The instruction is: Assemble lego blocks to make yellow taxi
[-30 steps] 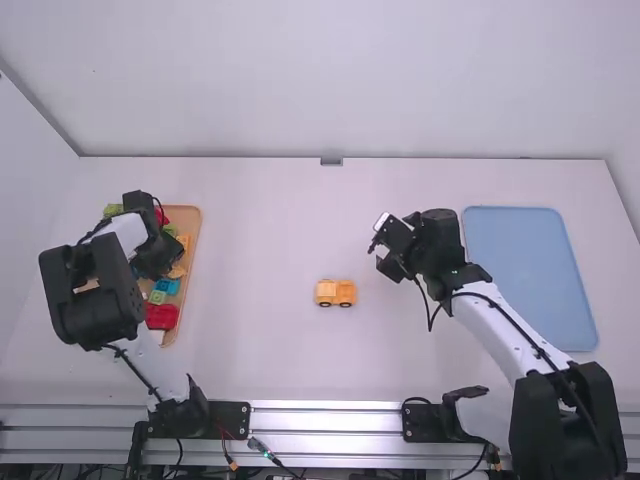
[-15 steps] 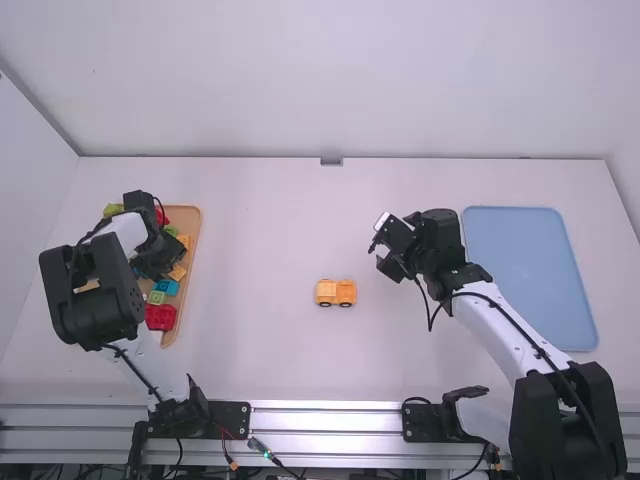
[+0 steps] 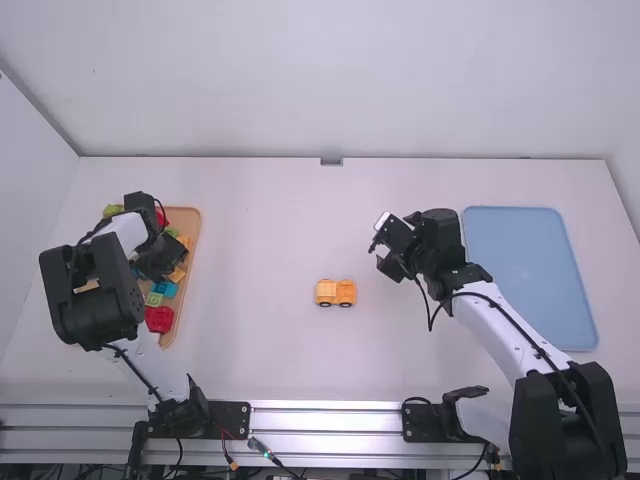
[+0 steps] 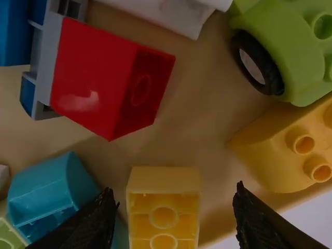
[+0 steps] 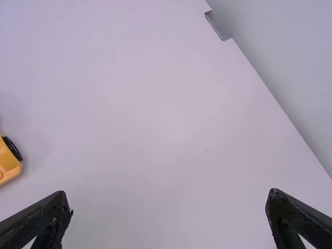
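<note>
A small yellow-orange wheeled lego vehicle (image 3: 336,292) stands on the middle of the table; part of it, the yellow vehicle (image 5: 8,161), shows in the right wrist view. Over the wooden tray at the left is my left gripper (image 3: 158,262). In its wrist view the left gripper (image 4: 174,207) is open, a yellow block (image 4: 163,207) lying between its spread fingers, not gripped. Another yellow block with a curved side (image 4: 290,145) lies beside it in the tray. My right gripper (image 3: 385,250) is above the table, right of the vehicle; in its wrist view the right gripper (image 5: 168,207) is open with nothing between its fingers.
The wooden tray (image 3: 190,225) holds several other blocks, among them a red block (image 4: 98,83), a teal block (image 4: 52,192) and a green wheeled piece (image 4: 282,46). A blue tray (image 3: 530,280) lies at the table's right side.
The blocks visible near the tray's front, red and blue among them, have shifted slightly. Both arms look still in the high view.
</note>
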Available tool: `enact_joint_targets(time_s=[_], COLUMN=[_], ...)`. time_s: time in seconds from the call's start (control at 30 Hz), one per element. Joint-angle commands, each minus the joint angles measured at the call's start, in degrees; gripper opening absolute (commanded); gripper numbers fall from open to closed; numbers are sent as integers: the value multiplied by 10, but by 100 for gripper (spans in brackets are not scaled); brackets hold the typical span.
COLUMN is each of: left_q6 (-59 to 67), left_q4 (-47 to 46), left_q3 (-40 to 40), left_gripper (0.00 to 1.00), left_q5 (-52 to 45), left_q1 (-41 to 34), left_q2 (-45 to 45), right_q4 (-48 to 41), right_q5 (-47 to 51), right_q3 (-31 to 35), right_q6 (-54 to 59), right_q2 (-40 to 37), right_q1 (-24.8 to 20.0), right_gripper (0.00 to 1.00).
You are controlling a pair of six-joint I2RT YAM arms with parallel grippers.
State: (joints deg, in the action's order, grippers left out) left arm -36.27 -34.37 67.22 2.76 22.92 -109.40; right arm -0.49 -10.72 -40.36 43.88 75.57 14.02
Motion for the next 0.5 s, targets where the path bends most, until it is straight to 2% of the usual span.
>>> enact_joint_targets(time_s=[0.0, 0.27, 0.47], left_q6=[-4, -20, -19], left_q4=[-17, -53, -42], left_q3=[-10, -9, -12], left_gripper=[58, 58, 52], left_q5=[-1, -1, -2], left_q1=[-2, -2, -4], left_q2=[-5, -5, -5], right_q4=[1, 5, 2], right_q5=[1, 1, 1], right_q3=[2, 2, 2], right_q6=[0, 1, 0], right_q2=[-7, -7, -7], right_q1=[-1, -2, -2], right_gripper=[99, 99, 99])
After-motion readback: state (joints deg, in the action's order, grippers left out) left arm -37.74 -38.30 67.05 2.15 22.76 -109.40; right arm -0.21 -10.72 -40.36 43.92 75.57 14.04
